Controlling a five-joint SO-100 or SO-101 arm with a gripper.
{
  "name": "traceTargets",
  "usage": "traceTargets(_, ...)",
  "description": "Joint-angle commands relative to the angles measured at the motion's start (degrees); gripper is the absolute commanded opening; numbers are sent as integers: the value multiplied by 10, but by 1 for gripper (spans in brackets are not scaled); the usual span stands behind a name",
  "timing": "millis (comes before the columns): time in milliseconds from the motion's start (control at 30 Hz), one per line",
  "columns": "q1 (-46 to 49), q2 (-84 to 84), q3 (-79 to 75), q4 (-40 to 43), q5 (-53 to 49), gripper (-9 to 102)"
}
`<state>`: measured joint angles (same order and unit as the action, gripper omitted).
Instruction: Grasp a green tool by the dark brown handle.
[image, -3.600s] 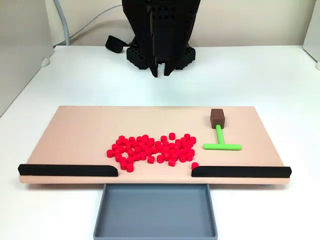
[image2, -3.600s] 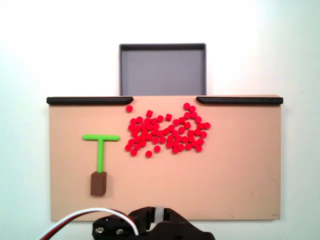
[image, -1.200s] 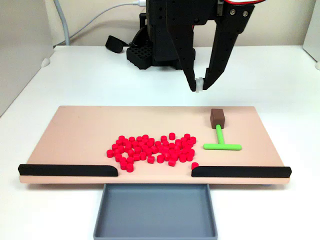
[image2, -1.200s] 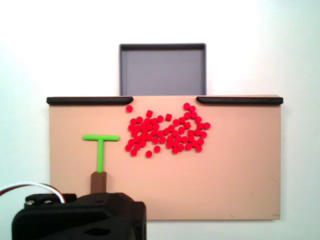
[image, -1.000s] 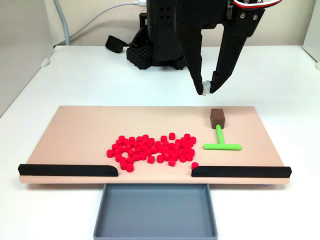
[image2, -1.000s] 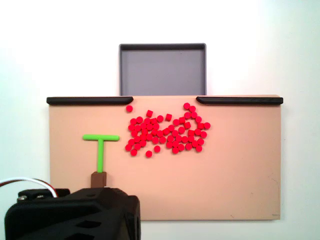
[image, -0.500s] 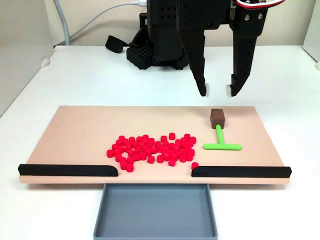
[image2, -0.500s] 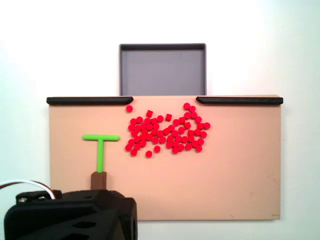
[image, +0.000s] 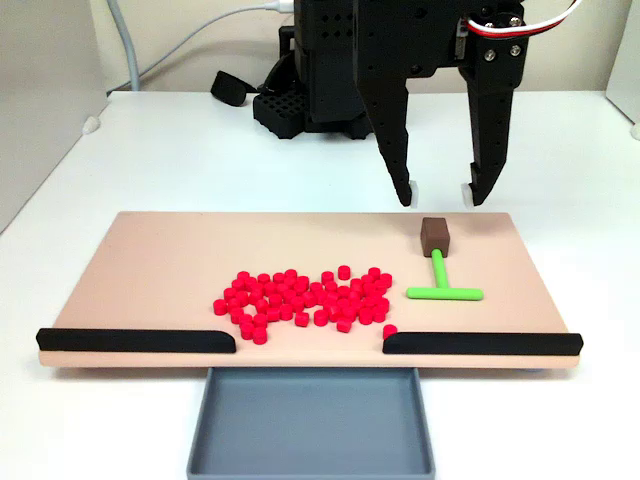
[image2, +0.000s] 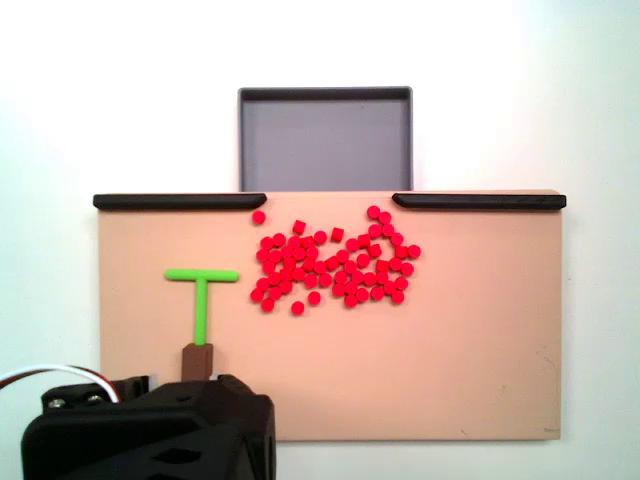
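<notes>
Approach step: the gripper (image: 440, 193) hangs with jaws part open, the dark brown handle (image: 436, 235) just below; next, descend and close.

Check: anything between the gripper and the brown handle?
Nothing. In a fixed view the open gripper hangs above the handle, with bare air between.

From above I see the green tool (image2: 201, 294) lying on the tan board (image2: 480, 350), its crossbar pointing toward the grey tray (image2: 325, 98). The dark brown handle (image2: 198, 359) is half hidden under my arm's black housing (image2: 150, 430) at the lower left. Red cylinders (image2: 335, 262) cluster right of the tool, below two black bars (image2: 180, 201).
</notes>
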<state>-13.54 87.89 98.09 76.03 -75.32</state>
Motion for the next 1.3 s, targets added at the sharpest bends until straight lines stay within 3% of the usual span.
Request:
traceTargets(0,-4,18,21,-24,-11,18)
traceTargets(1267,-3,-39,11,-60,-10,14)
